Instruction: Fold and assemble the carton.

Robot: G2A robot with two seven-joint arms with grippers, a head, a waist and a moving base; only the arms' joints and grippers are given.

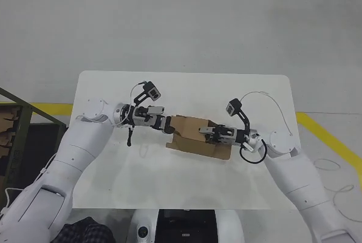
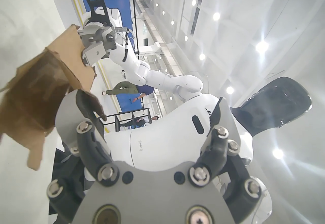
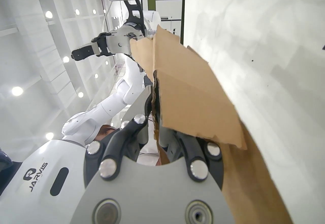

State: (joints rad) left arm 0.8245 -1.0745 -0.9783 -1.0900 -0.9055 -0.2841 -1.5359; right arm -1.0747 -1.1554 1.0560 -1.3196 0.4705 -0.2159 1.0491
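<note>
A brown carton [image 1: 193, 138], partly opened, is held tilted above the middle of the white table [image 1: 187, 182]. My right gripper [image 1: 210, 133] is at its right end. In the right wrist view that gripper [image 3: 153, 105] is shut on an edge of a carton [image 3: 188, 98] panel. My left gripper [image 1: 166, 126] is at the carton's left end. In the left wrist view it [image 2: 152, 103] stands open, with one finger [image 2: 85, 105] against a flap of the carton [image 2: 38, 93] and the other finger [image 2: 219, 113] free in the air. The carton's inside is dark and mostly hidden.
A green rack [image 1: 11, 121] with flat cardboard sheets stands to the left of the table. A yellow floor line [image 1: 330, 143] runs past the right side. Bare table surface lies in front of and behind the carton.
</note>
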